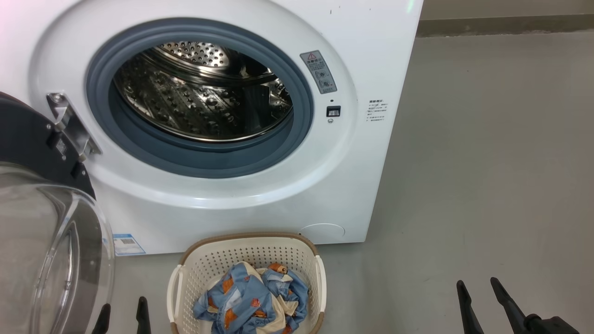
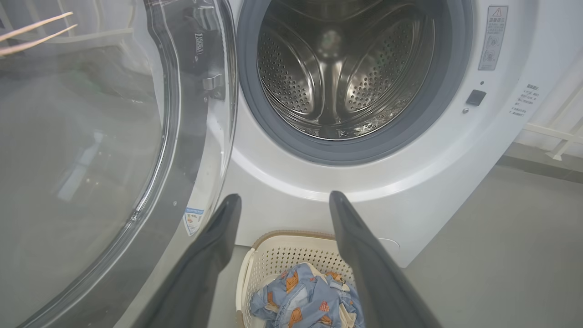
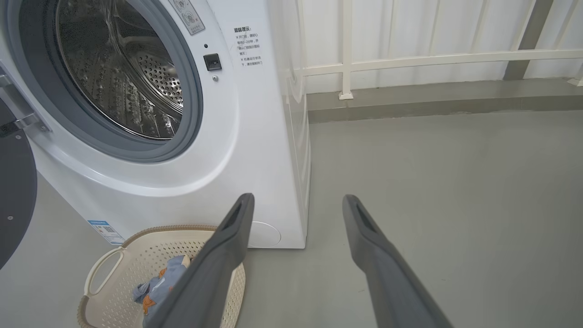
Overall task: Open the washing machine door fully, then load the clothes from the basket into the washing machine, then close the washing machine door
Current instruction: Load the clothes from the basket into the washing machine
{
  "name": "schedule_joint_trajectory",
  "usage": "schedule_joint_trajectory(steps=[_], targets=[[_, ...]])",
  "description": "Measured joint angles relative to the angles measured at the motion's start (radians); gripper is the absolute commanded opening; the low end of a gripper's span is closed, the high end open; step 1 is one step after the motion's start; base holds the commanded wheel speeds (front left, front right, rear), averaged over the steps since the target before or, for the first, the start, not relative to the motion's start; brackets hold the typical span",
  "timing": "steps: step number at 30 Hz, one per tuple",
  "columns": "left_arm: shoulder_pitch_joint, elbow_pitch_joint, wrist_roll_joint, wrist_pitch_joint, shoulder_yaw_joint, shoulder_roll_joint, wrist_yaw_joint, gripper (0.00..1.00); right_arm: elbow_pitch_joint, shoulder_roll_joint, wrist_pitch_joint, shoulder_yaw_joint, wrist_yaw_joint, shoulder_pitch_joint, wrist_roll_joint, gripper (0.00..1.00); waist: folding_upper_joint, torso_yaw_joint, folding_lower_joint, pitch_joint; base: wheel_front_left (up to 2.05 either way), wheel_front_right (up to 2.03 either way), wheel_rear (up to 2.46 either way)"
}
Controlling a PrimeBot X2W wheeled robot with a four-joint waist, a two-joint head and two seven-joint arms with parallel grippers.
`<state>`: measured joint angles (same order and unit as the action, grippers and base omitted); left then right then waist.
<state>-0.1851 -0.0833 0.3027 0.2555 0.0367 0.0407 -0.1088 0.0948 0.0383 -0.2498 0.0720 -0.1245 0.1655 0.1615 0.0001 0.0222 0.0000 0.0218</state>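
The white washing machine [image 1: 371, 55] stands with its steel drum [image 1: 204, 97] exposed. The washing machine door [image 1: 28, 139] is swung out to the left, its clear glass bowl [image 2: 91, 150] close beside my left gripper. The cream basket [image 1: 218, 264] sits on the floor right in front of the machine, holding the light blue clothes [image 1: 250, 301] with orange prints. My left gripper [image 1: 123, 308] is open just left of the basket, and in the left wrist view its fingers frame the basket [image 2: 278, 253] and clothes [image 2: 305, 296]. My right gripper [image 1: 477, 282] is open over bare floor, well right of the basket [image 3: 136, 255].
Grey floor [image 1: 487, 162] stretches to the right of the machine. A white railing [image 3: 410, 59] on a low kerb runs along the back. The open door [image 3: 13, 191] takes up the space left of the basket.
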Motion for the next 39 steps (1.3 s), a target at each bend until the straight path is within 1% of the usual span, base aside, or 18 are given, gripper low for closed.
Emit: schedule_joint_trajectory(steps=[12,19,23,26,31,39], targets=[[0.001,0.009,-0.002,0.000,-0.006,0.000,-0.002,1.00,0.003,0.000,0.000,-0.003,0.000,-0.011,0.009,1.00,0.0000,-0.007,0.0000,0.023,0.00,0.00,0.00],[0.015,0.004,-0.020,0.000,-0.037,0.000,-0.010,1.00,0.002,0.000,0.000,-0.013,0.000,-0.026,0.015,1.00,0.0000,-0.027,0.0000,0.052,0.00,0.00,0.00],[0.053,-0.055,-0.041,0.000,-0.062,0.000,-0.012,1.00,0.002,0.000,0.000,-0.028,0.000,-0.043,0.020,1.00,0.0000,-0.042,0.0000,0.080,0.00,0.00,0.00],[0.095,-0.130,-0.052,0.000,-0.091,0.006,-0.012,1.00,0.001,0.000,0.000,-0.036,0.000,-0.067,0.026,1.00,0.0000,-0.057,0.0000,0.108,0.00,0.00,0.00],[0.216,-0.244,-0.049,-0.033,-0.141,0.016,-0.020,1.00,-0.003,0.001,0.000,-0.056,0.000,-0.110,0.035,1.00,0.0000,-0.085,0.0000,0.170,0.00,0.00,0.00],[0.395,-0.426,0.004,-0.106,-0.203,0.080,-0.019,1.00,-0.009,0.002,0.000,-0.097,0.000,-0.196,0.085,1.00,0.0000,-0.147,0.0000,0.293,0.00,0.00,0.00]])
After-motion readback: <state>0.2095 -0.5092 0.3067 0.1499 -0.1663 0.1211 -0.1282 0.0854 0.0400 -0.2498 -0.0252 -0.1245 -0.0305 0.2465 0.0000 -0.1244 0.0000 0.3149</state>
